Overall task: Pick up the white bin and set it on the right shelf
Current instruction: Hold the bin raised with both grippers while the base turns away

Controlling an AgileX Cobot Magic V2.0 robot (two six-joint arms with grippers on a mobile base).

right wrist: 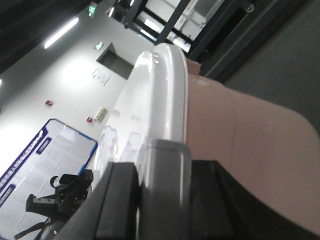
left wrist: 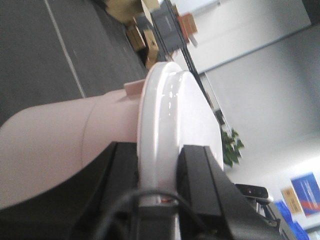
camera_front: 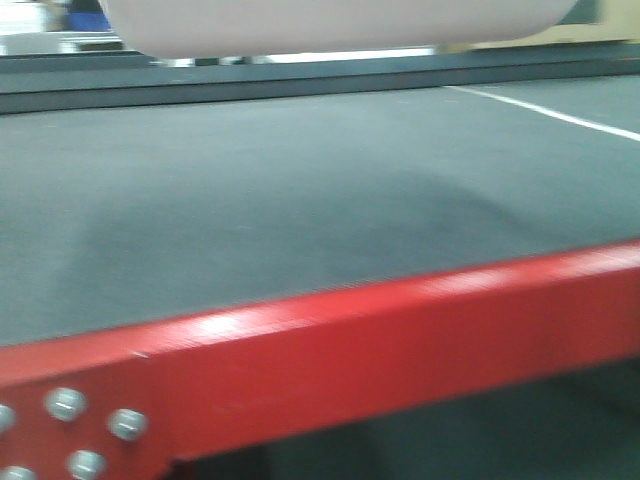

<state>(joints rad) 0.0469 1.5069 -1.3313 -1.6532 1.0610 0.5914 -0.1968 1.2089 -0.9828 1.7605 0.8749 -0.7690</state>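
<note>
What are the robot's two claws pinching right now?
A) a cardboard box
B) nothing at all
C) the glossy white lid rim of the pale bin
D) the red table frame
C: in each wrist view, the left gripper and right gripper have a black finger on either side of the white bin at its lid rim.

Left gripper (left wrist: 157, 150): two matte black, blocky fingers (left wrist: 200, 182) with flat inner faces and squared tips. A thin black cable (left wrist: 131, 199) arcs across the gripper's base, close to a small orange-red spot (left wrist: 163, 200) between the fingers. Right gripper (right wrist: 164, 167): matching black, slab-like fingers (right wrist: 117, 200) with squared edges and a dull finish.
</note>
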